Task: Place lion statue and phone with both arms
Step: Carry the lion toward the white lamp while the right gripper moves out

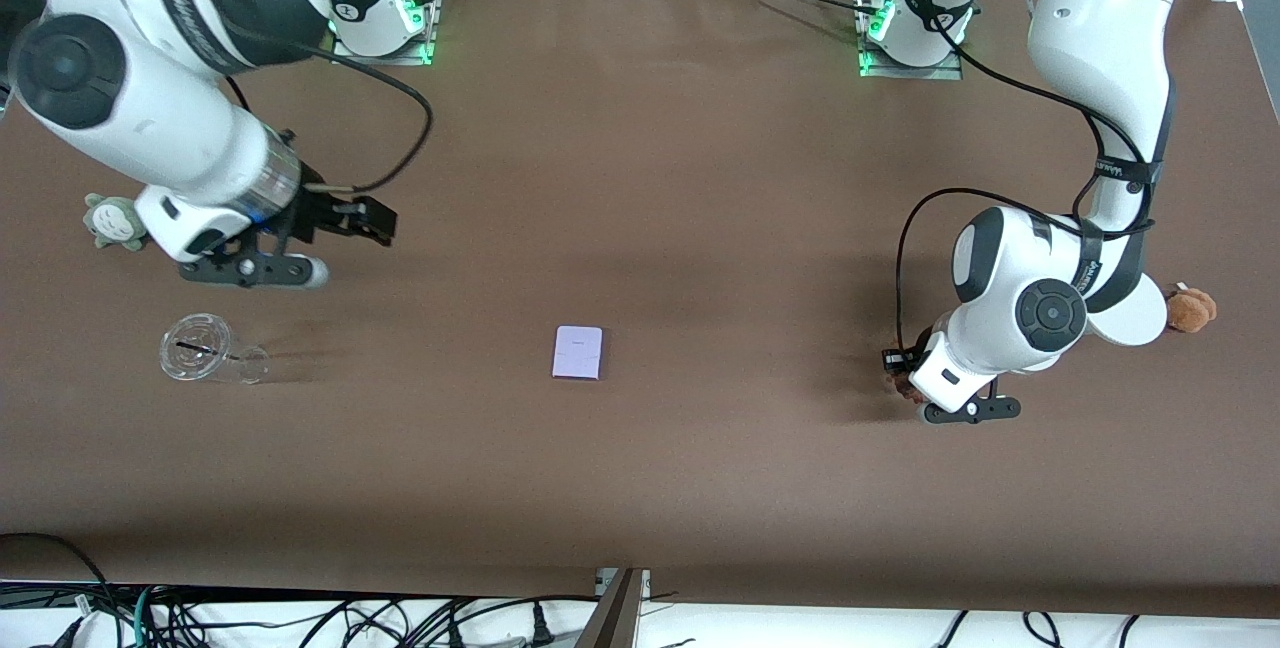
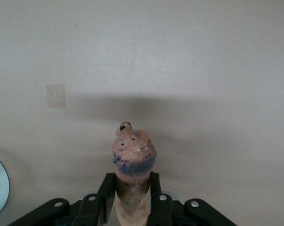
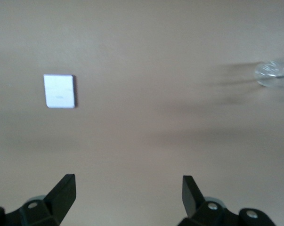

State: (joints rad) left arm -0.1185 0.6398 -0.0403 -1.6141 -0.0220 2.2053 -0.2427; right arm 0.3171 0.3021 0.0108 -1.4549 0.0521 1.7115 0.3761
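Left wrist view alone shows lion statue [image 2: 132,162] clamped.

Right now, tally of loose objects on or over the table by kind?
Plush toys: 2, grey-green plush and brown plush.
Figurines: 1, lion statue, held by the left gripper.
Phones: 1, phone, lying flat.
Clear plastic cups: 1, cup, standing upright.
Total: 5

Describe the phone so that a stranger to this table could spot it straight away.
Start at the brown table and go to its middle, between the two arms. There lies the phone, flat and alone, nearer the front camera than both arm bases. It is a small pale lavender rectangle with rounded corners, unlike the clear plastic cup standing toward the right arm's end.
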